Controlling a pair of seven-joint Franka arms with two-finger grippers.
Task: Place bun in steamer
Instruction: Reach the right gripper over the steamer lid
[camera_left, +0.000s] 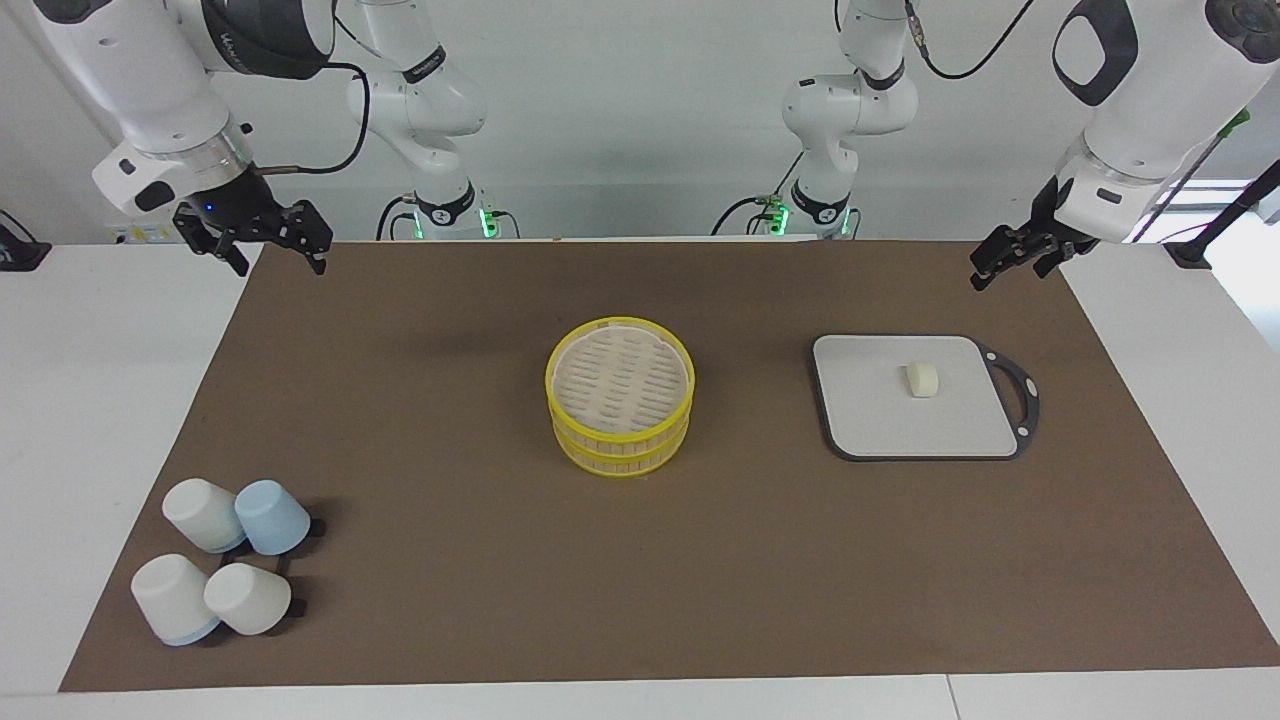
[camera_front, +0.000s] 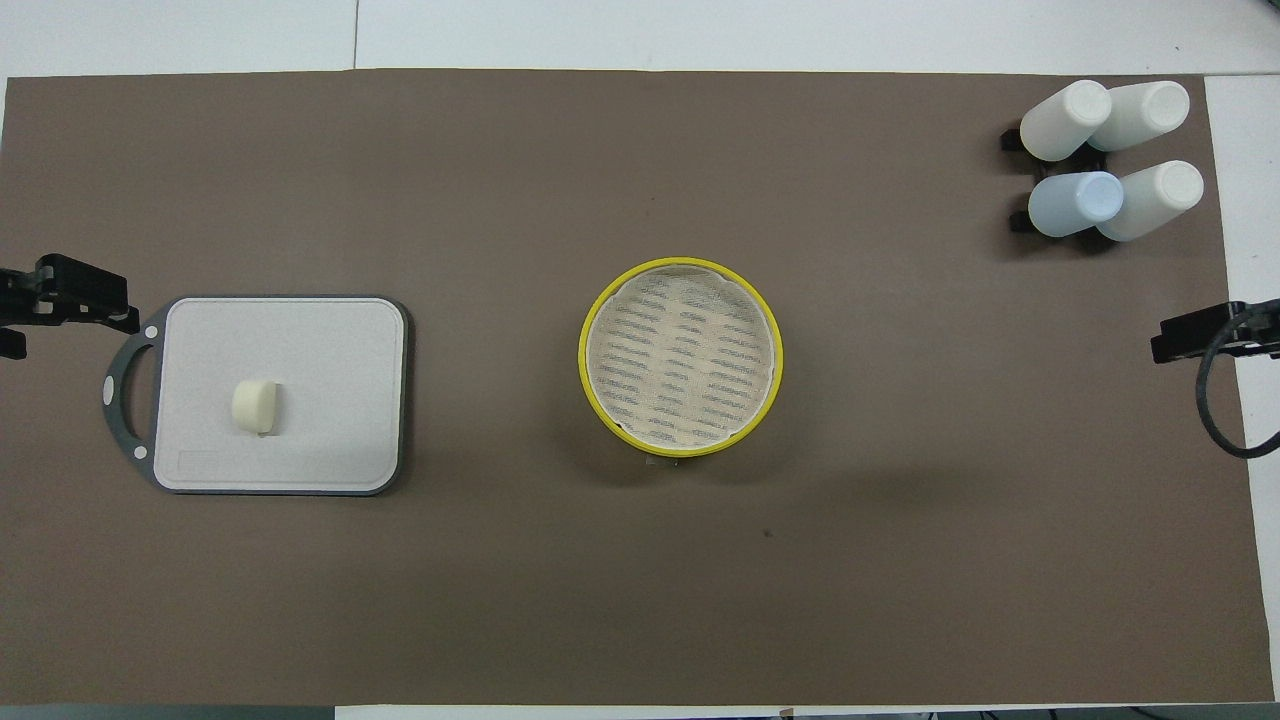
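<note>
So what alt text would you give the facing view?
A cream bun sits on a grey board, beside a lidded yellow steamer on a brown mat. Both grippers, left and right, wait raised above the mat's ends; four upturned cups stand nearby.

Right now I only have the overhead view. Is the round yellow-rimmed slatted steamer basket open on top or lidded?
Observer: From the side, the steamer is two stacked yellow-rimmed slatted tiers. The top slats sit shallow under the upper rim, so it looks lidded.
Operator: Is the left gripper touching the grey square board's handle?
Observer: No. The left gripper hangs in the air over the brown mat's end, well clear of the board.
Operator: And the right gripper?
Observer: The right gripper is also raised, over the mat's edge at the right arm's end. Its fingers are open and empty.
</note>
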